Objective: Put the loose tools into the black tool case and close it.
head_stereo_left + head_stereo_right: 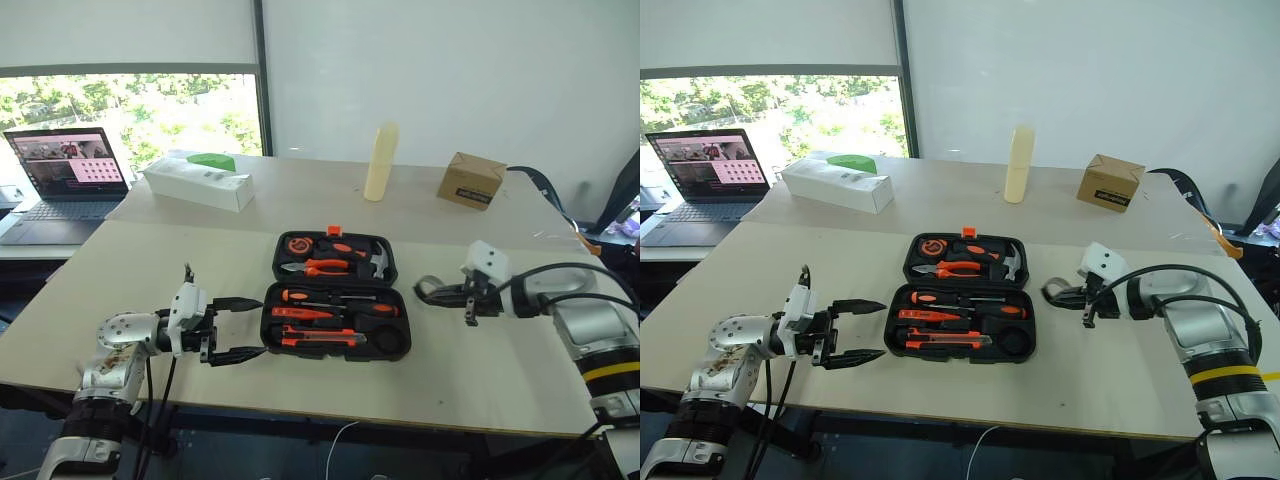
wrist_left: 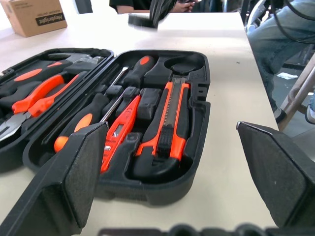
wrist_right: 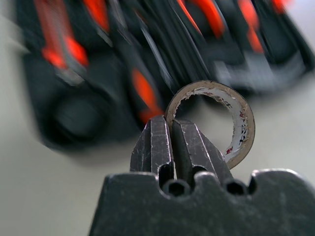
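Right wrist view: right gripper point(image 3: 172, 142) clenched on wall of tape roll point(image 3: 216, 120), thin pinch on one edge. Could twist loose, or miss round recess, from so narrow a hold. Left gripper point(image 1: 238, 327) released, beside tool case point(image 1: 335, 320) on desk point(image 1: 150, 270). Case open; knife point(image 1: 320, 337) and screwdrivers point(image 1: 335, 297) seated.

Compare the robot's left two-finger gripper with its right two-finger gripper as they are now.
The left gripper has its black fingers spread wide and holds nothing; the right gripper is shut on the wall of the small dark tape roll. The left gripper sits by the left end of the open black moulded tool case; the right gripper hangs off its right side. Both point inward at the case.
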You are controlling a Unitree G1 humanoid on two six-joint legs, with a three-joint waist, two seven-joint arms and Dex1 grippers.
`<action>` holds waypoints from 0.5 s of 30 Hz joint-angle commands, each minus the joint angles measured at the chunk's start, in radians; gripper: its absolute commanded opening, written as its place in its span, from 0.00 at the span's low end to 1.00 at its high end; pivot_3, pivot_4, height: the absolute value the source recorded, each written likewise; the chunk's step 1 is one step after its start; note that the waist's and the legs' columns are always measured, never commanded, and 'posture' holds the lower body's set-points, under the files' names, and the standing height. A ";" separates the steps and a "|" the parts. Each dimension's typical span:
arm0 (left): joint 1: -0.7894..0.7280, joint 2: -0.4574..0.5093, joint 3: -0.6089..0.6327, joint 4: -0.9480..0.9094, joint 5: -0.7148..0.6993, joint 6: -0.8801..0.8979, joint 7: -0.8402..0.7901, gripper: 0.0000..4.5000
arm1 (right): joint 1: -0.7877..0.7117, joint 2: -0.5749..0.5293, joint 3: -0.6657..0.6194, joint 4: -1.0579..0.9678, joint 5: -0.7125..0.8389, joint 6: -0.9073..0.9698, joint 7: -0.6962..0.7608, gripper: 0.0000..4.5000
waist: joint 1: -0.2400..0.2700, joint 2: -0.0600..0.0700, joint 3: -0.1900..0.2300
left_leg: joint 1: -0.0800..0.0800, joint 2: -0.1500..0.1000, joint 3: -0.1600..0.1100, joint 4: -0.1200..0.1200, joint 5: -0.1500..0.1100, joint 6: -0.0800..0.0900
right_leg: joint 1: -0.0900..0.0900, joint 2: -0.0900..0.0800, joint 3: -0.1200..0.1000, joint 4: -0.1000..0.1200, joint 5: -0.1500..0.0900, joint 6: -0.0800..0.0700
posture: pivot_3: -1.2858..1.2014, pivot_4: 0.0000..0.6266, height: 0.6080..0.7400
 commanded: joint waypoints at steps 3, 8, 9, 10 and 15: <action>-0.014 0.000 -0.002 -0.009 -0.004 -0.018 -0.014 1.00 | 0.021 -0.036 0.108 -0.276 -0.007 0.237 -0.031 0.01 | 0.002 0.000 0.000 | 0.000 0.000 0.000 0.001 0.000 0.001 | 0.000 0.000 0.000 0.000 0.000 0.000 | 0.52 0.24 1.00; -0.005 0.003 -0.008 -0.015 0.000 -0.024 -0.023 1.00 | 0.040 -0.058 0.184 -0.304 -0.080 0.286 -0.069 0.01 | 0.011 0.000 0.000 | -0.001 -0.001 0.000 0.003 -0.003 0.005 | 0.000 0.000 0.000 0.000 0.000 0.000 | 0.52 0.24 1.00; -0.003 0.005 -0.007 -0.016 0.000 -0.024 -0.025 1.00 | 0.041 -0.059 0.191 -0.307 -0.083 0.300 -0.074 0.01 | 0.011 0.000 0.000 | -0.001 -0.001 0.000 0.003 -0.003 0.005 | 0.000 0.000 0.000 0.000 0.000 0.000 | 0.52 0.24 1.00; -0.005 0.006 -0.007 -0.010 0.003 -0.026 -0.026 1.00 | 0.039 -0.045 0.202 -0.297 -0.092 0.303 -0.083 0.01 | 0.011 0.000 0.000 | -0.001 -0.001 0.000 0.003 -0.002 0.004 | 0.000 0.000 0.000 0.000 0.000 0.000 | 0.52 0.24 1.00; -0.014 0.008 -0.006 -0.004 0.009 -0.026 -0.024 1.00 | 0.032 -0.024 0.264 -0.245 -0.145 0.282 -0.084 0.01 | 0.009 0.000 0.000 | 0.000 -0.001 0.001 0.003 -0.001 0.001 | 0.000 0.000 0.000 0.000 0.000 0.000 | 0.52 0.24 1.00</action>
